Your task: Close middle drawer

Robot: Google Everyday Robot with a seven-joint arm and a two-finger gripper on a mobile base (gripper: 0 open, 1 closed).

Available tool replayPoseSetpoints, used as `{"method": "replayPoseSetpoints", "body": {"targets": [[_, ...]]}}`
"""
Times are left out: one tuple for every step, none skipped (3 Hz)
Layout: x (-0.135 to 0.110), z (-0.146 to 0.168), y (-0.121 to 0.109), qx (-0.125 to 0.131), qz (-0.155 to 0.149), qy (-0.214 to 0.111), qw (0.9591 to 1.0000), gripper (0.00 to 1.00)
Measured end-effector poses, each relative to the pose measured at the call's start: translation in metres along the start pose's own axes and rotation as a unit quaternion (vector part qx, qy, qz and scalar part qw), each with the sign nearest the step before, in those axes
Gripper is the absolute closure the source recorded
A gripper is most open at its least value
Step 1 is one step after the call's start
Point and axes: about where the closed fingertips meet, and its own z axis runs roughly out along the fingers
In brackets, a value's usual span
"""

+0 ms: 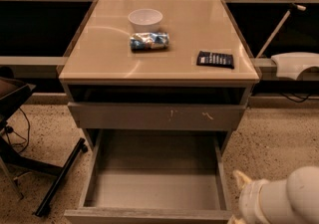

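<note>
The middle drawer (149, 188) is pulled far out of the cabinet. Its grey tray interior is bare, and its flat front (147, 216) lies along the bottom edge of the view. Above it, the grey drawer front with pale scratch marks (157, 116) stands slightly out, leaving a dark gap under the tabletop. My gripper (244, 188), cream-white on a bulky white arm (284, 203), is at the bottom right, just beside the open drawer's right front corner. I see no contact with the drawer.
On the beige tabletop (99, 63) are a white bowl (145, 19), a blue-and-silver can and a black packet (215, 59). A black chair base (55, 183) stands on the speckled floor at the left. A white part (296, 63) juts in at the right.
</note>
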Motion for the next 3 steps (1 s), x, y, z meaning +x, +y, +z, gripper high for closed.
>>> {"method": "replayPoseSetpoints", "body": {"targets": [[0.026, 0.024, 0.018, -0.002, 0.025, 0.011, 0.9996, 0.0], [0.026, 0.024, 0.018, -0.002, 0.024, 0.011, 0.9996, 0.0], [0.045, 0.048, 0.042, -0.029, 0.025, -0.007, 0.9992, 0.0]]}}
